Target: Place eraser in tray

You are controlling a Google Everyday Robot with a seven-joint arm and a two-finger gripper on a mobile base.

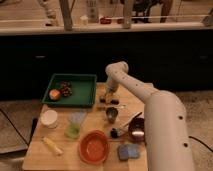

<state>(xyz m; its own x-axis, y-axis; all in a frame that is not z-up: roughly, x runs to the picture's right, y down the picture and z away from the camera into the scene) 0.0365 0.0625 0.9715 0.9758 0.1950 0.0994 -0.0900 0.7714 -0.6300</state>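
Note:
The dark-green tray lies at the table's back left, with an apple and some dark fruit in its left part. My gripper hangs down from the white arm just right of the tray's right rim, low over the table. A small dark flat bar, the eraser, lies on the wood right under and in front of the gripper. I cannot tell whether the gripper touches it.
A metal cup stands just in front of the eraser. An orange bowl, a blue pad, a dark bowl, a green cup, a white cup and a yellow item fill the front.

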